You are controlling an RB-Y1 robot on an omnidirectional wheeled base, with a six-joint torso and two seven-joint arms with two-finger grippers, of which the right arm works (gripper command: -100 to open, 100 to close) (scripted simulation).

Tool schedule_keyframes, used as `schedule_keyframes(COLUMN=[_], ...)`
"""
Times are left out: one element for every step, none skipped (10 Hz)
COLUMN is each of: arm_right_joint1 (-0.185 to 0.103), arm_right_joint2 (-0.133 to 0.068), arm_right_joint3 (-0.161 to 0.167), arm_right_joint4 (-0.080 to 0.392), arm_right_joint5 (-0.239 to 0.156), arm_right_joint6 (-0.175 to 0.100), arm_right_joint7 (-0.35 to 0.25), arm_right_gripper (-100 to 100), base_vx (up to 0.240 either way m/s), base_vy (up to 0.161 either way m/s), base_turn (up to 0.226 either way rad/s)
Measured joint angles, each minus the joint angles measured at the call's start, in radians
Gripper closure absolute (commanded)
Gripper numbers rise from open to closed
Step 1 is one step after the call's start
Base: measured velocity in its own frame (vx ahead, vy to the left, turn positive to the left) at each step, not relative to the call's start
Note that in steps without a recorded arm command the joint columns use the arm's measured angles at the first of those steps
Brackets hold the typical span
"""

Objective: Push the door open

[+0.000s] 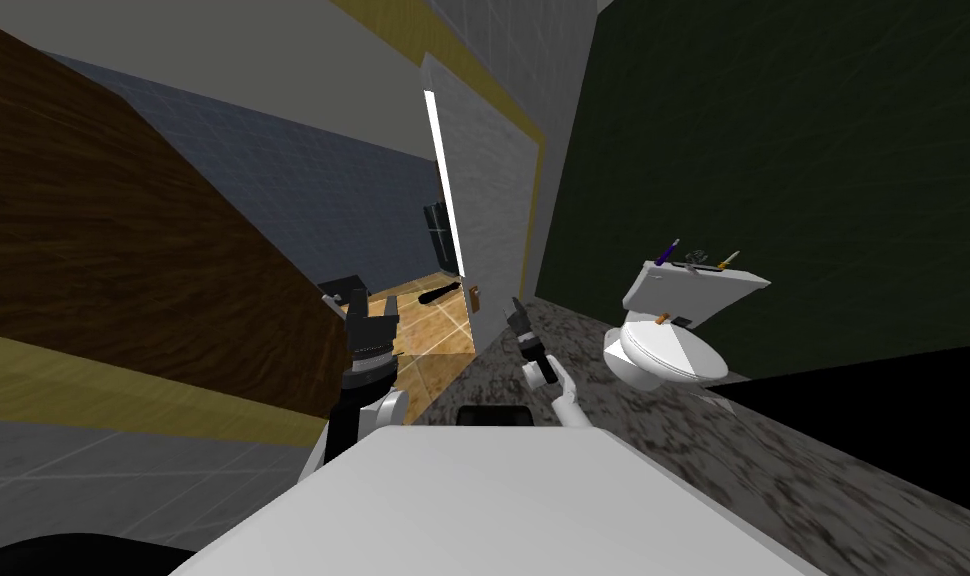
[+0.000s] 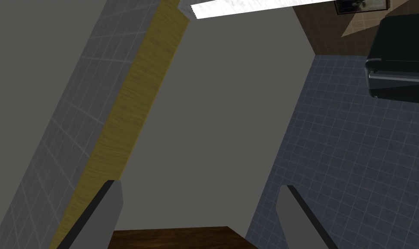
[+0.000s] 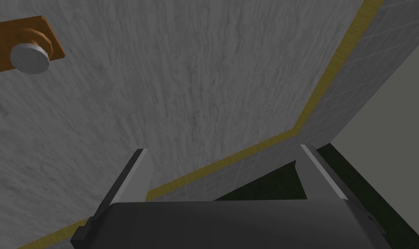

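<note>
The grey door (image 1: 493,200) stands partly open ahead of me, its bright white edge (image 1: 446,170) toward the gap and a yellow frame (image 1: 535,190) around it. In the right wrist view the door (image 3: 195,86) is a rough grey face with a round grey knob (image 3: 30,58) on a brown plate. My right gripper (image 1: 518,315) is open, close in front of the door face, to one side of the knob (image 1: 475,296); its fingers (image 3: 137,175) hold nothing. My left gripper (image 1: 371,308) is open and empty at the doorway gap, beside the brown wall.
A white toilet (image 1: 673,345) with small items on its tank stands to the right on the speckled floor (image 1: 613,420). A brown wall (image 1: 123,260) lies at my left. Beyond the gap are a tan tiled floor (image 1: 433,325) and dark furniture (image 2: 398,60).
</note>
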Motion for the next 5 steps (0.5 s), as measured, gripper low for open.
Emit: schedule_keyframes(arm_right_joint1=[-0.02,-0.041,-0.071,-0.087,-0.102], arm_right_joint2=[0.003,-0.002,-0.007,-0.016,-0.017], arm_right_joint3=[0.01,0.022,0.04,0.063,0.071], arm_right_joint4=[0.034,0.071,0.113,0.131,0.169], arm_right_joint5=[0.002,0.003,0.005,0.008,0.009], arm_right_joint6=[0.003,0.002,0.0,0.006,0.0], arm_right_joint7=[-0.005,-0.012,-0.023,-0.036,-0.042], arm_right_gripper=[-100,-100,-100,-100,-100], base_vx=[0.049,0.068,0.094,0.072,0.056], base_vy=[-0.039,-0.046,-0.053,-0.041,-0.029], base_turn=[0.03,0.053,0.058,0.017,0.028])
